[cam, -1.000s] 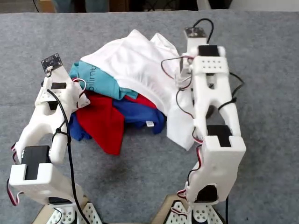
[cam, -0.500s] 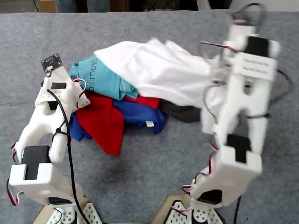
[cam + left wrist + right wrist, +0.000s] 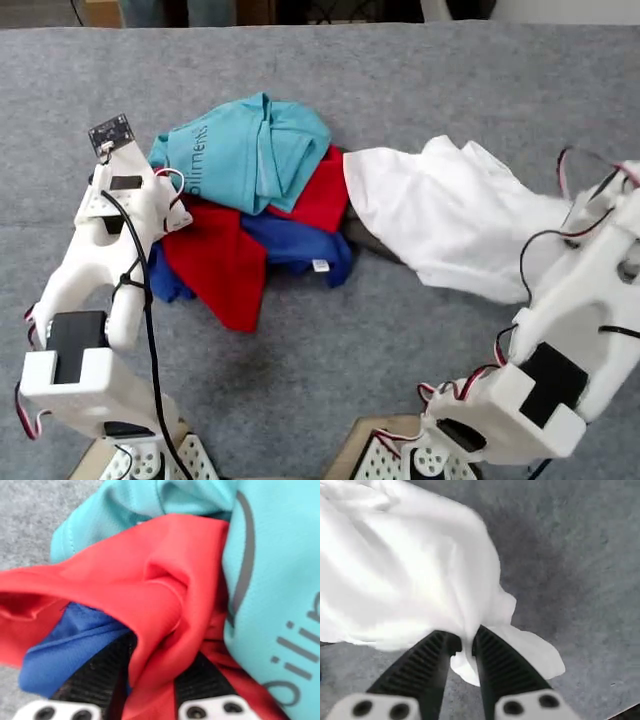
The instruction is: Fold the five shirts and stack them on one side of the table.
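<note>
While the right gripper (image 3: 466, 647) pinches an edge of the white shirt (image 3: 450, 215), that shirt lies spread on the grey table (image 3: 480, 90), just beside the heap. The left gripper (image 3: 150, 680) clamps a fold of the red shirt (image 3: 165, 580), heaped with the teal shirt (image 3: 245, 150) and the blue shirt (image 3: 295, 245).
</note>
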`<move>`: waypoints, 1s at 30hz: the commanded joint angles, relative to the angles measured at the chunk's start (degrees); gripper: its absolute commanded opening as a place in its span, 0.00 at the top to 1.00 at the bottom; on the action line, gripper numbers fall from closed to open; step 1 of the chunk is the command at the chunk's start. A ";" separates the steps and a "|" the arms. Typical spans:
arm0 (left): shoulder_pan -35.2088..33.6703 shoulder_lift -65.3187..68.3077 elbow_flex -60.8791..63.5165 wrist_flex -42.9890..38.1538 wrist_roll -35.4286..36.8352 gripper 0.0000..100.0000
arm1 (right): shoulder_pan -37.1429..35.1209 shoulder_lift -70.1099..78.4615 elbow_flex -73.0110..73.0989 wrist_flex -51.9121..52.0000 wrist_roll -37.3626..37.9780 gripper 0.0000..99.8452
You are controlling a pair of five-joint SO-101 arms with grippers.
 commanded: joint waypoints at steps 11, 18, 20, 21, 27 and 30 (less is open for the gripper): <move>6.29 -0.62 -11.38 18.11 4.75 0.61 | 1.76 -4.53 47.08 -44.75 -0.26 0.99; 15.87 -1.49 -33.98 34.02 4.66 0.61 | 1.93 -4.18 49.36 -45.36 -0.26 0.99; 19.56 -1.32 -37.76 33.49 4.66 0.61 | 1.93 -4.18 49.45 -45.45 -0.18 0.99; 21.58 -1.23 -38.37 31.91 4.75 0.61 | 1.93 -4.18 49.45 -45.45 -0.18 0.99; 30.55 6.68 -35.12 15.82 4.92 0.61 | 1.93 -4.18 49.89 -46.86 -0.18 0.99; 31.96 14.42 -35.03 10.29 5.01 0.61 | 1.93 -4.18 50.59 -47.91 -0.18 0.99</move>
